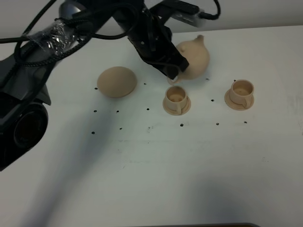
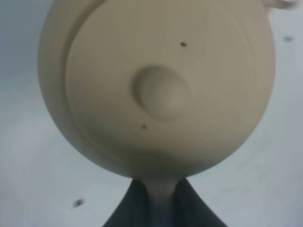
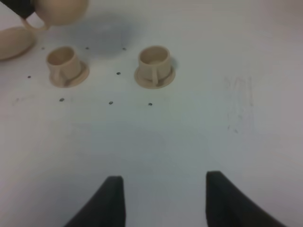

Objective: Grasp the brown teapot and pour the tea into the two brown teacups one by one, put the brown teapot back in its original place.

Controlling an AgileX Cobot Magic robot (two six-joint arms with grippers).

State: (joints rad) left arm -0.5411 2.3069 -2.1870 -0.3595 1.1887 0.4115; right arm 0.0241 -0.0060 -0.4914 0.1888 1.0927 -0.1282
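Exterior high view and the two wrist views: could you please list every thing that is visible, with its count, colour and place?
brown teapot: 1, pale tan, held by its handle, behind the left teacup
teacups: 2, pale tan, side by side in the middle of the table, each on its own saucer
small saucers: 2, pale tan, one under each teacup
large round saucer: 1, pale tan, left of the teacups, nothing on it
dark dots: several, black, scattered around the cups
table: 1, white, under everything
left hand: 1, black, shut on the teapot handle
right hand: 1, black, open, over bare table on the near side of the cups
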